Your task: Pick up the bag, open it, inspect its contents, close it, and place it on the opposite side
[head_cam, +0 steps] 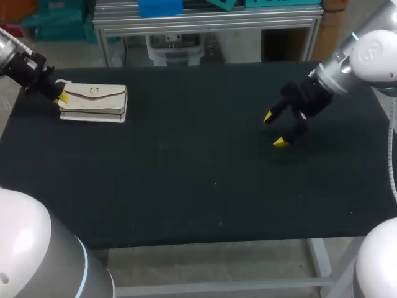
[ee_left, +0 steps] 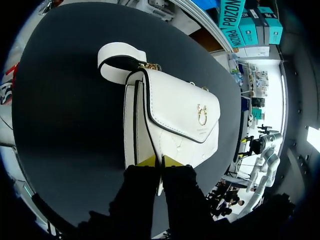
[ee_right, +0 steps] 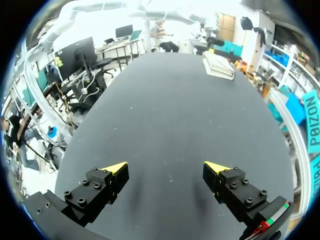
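My left pincer (ee_left: 160,161) is clenched on one edge of the white bag (ee_left: 175,115) on the counter (head_cam: 186,186), while my right pincer (head_cam: 274,129) hangs released, well apart from that bag.

A tabletop (head_cam: 186,186) with a dark, matte black covering fills most of the head view. A few small pale specks (head_cam: 215,184) dot its surface. Under its near edge, a pale metal leg (head_cam: 321,257) and a crossbar (head_cam: 217,287) of its frame show.
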Motion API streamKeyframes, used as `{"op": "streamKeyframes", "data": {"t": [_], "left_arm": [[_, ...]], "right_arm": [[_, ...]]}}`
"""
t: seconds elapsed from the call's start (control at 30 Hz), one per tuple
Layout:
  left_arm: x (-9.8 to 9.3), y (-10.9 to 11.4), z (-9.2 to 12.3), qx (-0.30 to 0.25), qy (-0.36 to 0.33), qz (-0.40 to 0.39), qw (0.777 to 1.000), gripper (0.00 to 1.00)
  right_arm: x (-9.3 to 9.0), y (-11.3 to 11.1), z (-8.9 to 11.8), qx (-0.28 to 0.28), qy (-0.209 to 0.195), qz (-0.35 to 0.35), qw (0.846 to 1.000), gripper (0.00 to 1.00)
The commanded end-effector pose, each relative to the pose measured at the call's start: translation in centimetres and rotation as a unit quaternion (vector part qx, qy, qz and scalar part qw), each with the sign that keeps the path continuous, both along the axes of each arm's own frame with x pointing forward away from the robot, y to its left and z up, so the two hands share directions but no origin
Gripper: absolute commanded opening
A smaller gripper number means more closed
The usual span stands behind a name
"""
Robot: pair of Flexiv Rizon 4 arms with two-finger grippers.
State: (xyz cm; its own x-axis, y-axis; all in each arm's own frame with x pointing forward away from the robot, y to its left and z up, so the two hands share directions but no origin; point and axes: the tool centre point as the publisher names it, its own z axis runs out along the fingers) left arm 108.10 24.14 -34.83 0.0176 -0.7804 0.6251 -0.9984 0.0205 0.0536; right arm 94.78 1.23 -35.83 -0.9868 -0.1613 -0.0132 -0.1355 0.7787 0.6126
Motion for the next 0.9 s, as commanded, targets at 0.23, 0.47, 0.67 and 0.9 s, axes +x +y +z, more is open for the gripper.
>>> {"op": "streamKeyframes", "data": {"t": [0.23, 0.47, 0.67, 0.9], "left_arm": [[-2.0, -3.7, 0.0, -0.018, -0.010, 0.000, 1.000, 0.00], [-2.0, -3.7, 0.0, -0.018, -0.010, 0.000, 1.000, 0.00], [-2.0, -3.7, 0.0, -0.018, -0.010, 0.000, 1.000, 0.00], [-4.9, -8.3, -1.3, 0.002, 0.000, 0.011, 1.000, 0.00]], "right_arm": [[-0.3, 0.2, 0.2, -0.004, -0.003, -0.001, 1.000, 1.00], [-0.3, 0.2, 0.2, -0.004, -0.003, -0.001, 1.000, 1.00], [-0.3, 0.2, 0.2, -0.004, -0.003, -0.001, 1.000, 1.00], [-0.4, 1.4, -0.7, 0.001, -0.018, -0.037, 0.999, 1.00]]}}
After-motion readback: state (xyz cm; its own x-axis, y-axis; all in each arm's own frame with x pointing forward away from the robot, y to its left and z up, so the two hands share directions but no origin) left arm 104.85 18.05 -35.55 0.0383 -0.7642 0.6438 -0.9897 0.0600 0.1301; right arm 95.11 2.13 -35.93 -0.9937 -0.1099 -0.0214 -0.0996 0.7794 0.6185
